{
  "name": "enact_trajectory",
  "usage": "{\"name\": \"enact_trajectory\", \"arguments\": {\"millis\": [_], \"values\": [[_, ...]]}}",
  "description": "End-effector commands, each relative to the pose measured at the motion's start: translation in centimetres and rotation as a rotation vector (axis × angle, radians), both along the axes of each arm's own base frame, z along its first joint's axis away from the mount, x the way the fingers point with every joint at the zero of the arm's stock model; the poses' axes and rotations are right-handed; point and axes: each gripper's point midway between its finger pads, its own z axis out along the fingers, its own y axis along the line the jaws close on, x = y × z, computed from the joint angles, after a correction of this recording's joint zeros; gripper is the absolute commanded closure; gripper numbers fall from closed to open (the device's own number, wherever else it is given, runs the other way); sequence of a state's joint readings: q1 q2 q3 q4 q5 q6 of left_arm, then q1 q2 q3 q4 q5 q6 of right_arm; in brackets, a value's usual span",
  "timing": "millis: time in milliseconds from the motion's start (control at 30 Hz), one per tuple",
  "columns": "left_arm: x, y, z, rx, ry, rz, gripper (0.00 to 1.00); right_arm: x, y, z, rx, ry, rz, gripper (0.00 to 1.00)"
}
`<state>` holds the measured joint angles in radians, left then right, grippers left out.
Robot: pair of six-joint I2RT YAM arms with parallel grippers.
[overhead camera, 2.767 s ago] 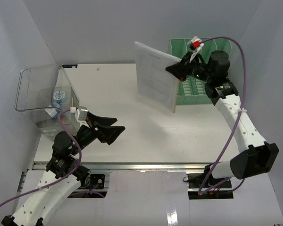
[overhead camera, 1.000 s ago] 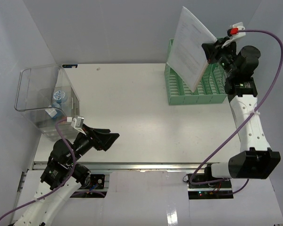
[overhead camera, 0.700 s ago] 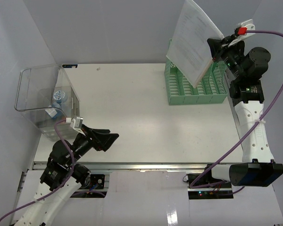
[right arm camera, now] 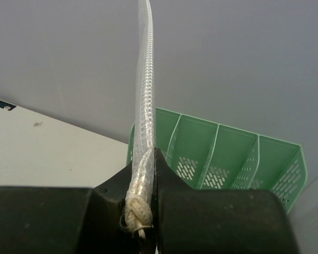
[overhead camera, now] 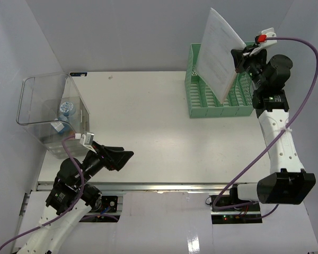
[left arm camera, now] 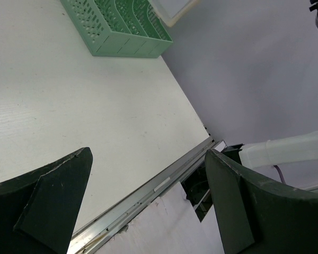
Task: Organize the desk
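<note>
Pinching one document [overhead camera: 218, 53], the right claw [overhead camera: 237, 56] hangs over one green rack [overhead camera: 201, 98].

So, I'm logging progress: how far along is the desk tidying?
Done: a blue-and-white item sits in the clear bin. In hand: the right pincer is shut on a stack of papers, held above the green rack. To do: slotting the papers into the rack; the left pincer is open, holding nothing.
</note>
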<state>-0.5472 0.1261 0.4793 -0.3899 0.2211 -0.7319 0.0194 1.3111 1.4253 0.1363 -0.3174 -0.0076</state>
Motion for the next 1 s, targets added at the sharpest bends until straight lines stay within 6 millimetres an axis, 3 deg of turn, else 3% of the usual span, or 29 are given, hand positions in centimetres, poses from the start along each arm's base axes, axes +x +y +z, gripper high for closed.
{"name": "enact_trajectory", "arguments": {"millis": [0, 33, 300, 733, 967], "values": [[-0.1, -0.1, -0.2, -0.007, 0.011, -0.006, 0.02, 2.8, 0.5, 1.8, 0.058, -0.074, 0.012, 0.92], [-0.1, -0.1, -0.2, -0.006, 0.012, -0.006, 0.02, 2.8, 0.7, 2.1, 0.059, -0.078, 0.017, 0.92], [0.4, -0.3, -1.1, -0.005, 0.038, 0.0, 0.02, 6.6, 4.7, -2.1, 0.035, -0.037, 0.055, 0.92], [0.6, -0.4, -1.5, -0.005, 0.051, 0.008, 0.02, 9.4, 5.3, -5.3, 0.112, 0.013, 0.019, 0.92], [0.5, -0.2, -1.0, -0.008, 0.041, 0.01, 0.02, 9.7, 5.4, -3.6, 0.143, -0.007, 0.018, 0.92]]}}
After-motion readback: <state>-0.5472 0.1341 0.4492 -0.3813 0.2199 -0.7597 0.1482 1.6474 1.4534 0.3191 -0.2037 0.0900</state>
